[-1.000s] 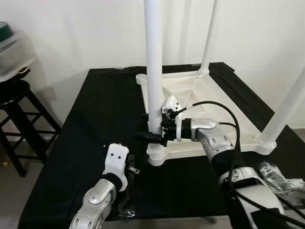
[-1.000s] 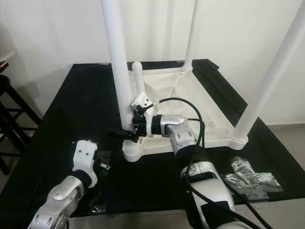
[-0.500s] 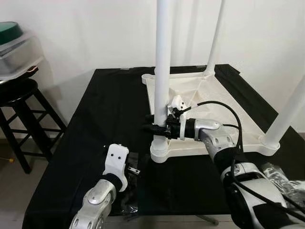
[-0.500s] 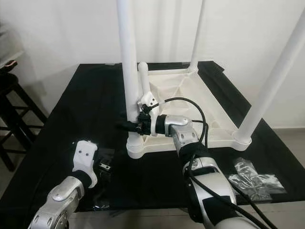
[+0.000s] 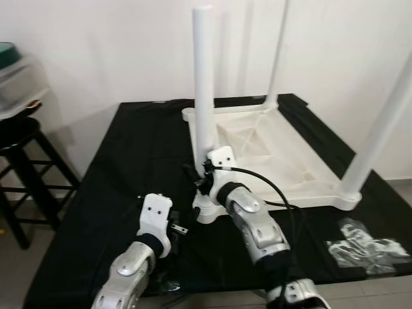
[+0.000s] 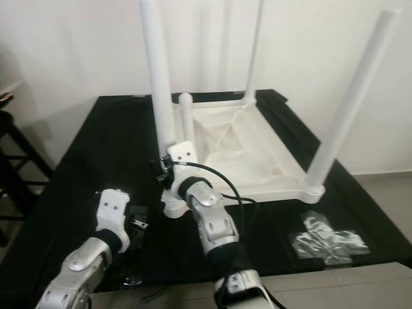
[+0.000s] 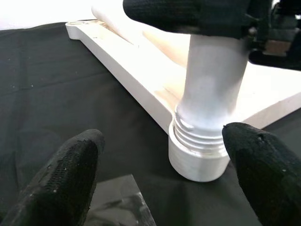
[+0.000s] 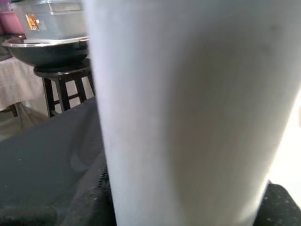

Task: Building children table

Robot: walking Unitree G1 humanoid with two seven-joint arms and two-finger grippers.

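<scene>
At frame centre, the right tool [image 5: 199, 182] stays clamped on the near leg [image 5: 204, 96], but its wrist has rolled since a second ago. The thread [image 7: 200, 136] still shows above the tabletop [image 5: 270, 154], so tightening continues. Left tool [image 7: 160, 174] hovers open nearby.

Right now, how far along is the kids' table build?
Done: two white legs stand upright on the upside-down tabletop, one at the far corner and one on the right. In hand: the right gripper is clamped on the near leg, whose threads still show above the socket, so it is not fully seated. Left: the back-left corner socket holds no leg. The left gripper hovers open nearby.
</scene>
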